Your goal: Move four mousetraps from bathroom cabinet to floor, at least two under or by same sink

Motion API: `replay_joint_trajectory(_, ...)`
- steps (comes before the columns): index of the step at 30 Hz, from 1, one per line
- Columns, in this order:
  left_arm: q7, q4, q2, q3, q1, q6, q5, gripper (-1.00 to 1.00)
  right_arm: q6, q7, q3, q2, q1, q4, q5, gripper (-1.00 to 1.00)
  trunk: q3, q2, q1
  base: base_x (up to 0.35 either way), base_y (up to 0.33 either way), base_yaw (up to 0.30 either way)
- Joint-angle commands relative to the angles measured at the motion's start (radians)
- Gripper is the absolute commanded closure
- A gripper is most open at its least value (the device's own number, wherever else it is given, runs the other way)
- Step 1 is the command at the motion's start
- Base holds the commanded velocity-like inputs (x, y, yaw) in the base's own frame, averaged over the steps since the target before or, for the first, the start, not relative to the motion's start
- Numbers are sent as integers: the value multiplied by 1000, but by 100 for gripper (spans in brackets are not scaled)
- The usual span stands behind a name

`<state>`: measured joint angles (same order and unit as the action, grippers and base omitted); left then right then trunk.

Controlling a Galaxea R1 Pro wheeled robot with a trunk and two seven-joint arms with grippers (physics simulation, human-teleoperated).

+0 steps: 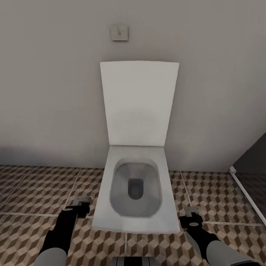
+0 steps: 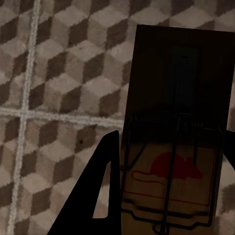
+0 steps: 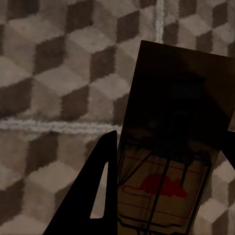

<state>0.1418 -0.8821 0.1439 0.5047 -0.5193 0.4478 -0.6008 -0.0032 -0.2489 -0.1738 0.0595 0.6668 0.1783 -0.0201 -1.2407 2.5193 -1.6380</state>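
While both arms hang low over the cube-patterned brown and cream tiled floor, each claw grips one flat tan wooden mousetrap with dark wire and a red mouse print: two traps counted. The left gripper is clenched on its mousetrap, whose board juts past the fingertips above bare tiles. The right gripper clamps the second mousetrap likewise. Between the two claws stands one white square toilet, lid raised against the grey wall. Open tiles lie outward of each claw; beyond the right gripper a dark panel with a white edge bounds the floor.
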Motion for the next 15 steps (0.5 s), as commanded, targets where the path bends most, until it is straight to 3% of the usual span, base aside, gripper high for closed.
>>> replay_joint_trajectory(1,7,-2,1,5,-1,2,-13,100,-2,0,-6,0,0,0,-5,100,-1,0,0,7,0,0)
replay_joint_trajectory(7,7,-1,2,5,-1,2,-12,100,-1,0,-6,0,0,0,-4,100,-1,0,0,20,-9,0)
replay_joint_trajectory(15,7,-3,1,5,-1,2,-12,100,-1,0,-6,0,0,0,-4,100,-1,0,0,130,-49,0)
